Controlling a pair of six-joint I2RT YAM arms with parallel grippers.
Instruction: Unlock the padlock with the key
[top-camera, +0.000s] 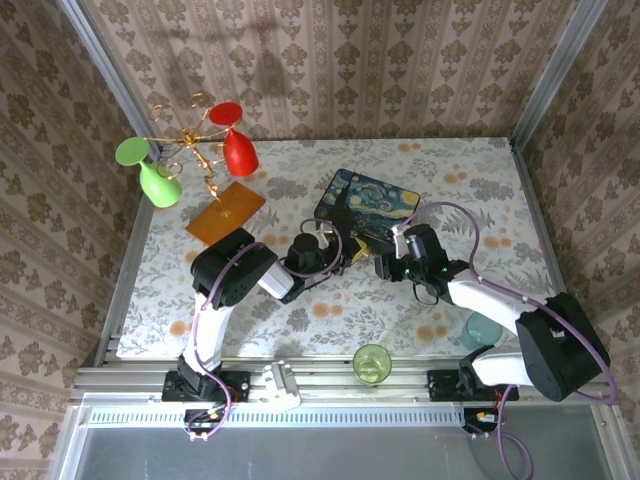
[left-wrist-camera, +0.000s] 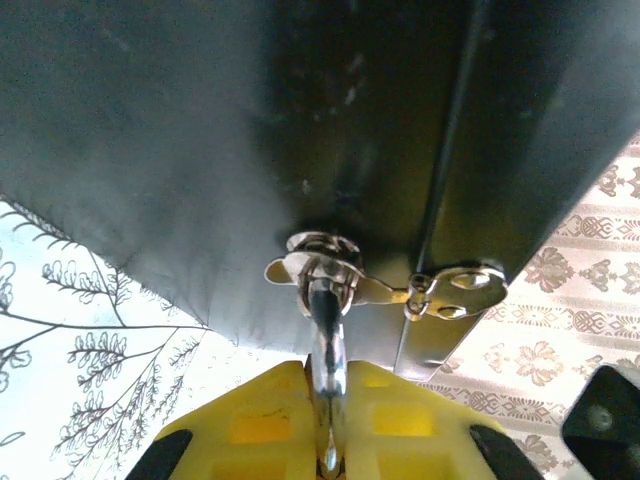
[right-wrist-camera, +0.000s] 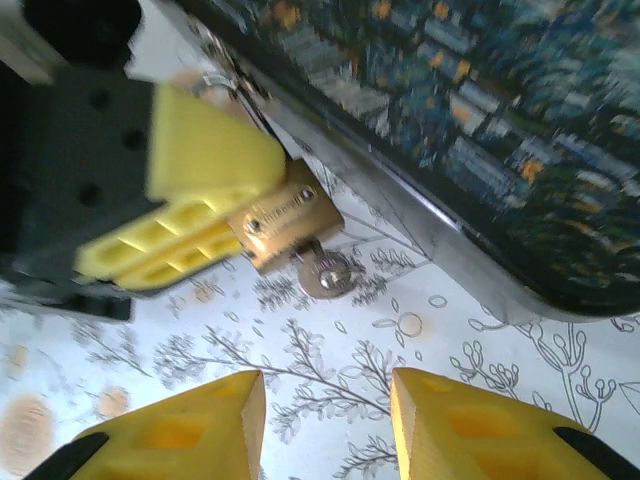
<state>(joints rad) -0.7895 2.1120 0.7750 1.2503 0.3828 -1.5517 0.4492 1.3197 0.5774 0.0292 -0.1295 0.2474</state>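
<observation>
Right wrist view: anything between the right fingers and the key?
Nothing visible. The key sticks out of the padlock toward the open right gripper, with bare tablecloth between them. The left gripper grips the padlock from the side, and the painted box lies beside the path, not across it.

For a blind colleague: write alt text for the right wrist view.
The left gripper clamps a brass padlock with a key in its keyhole, beside the painted box. The right gripper hangs open below, over the flowered tablecloth.
</observation>
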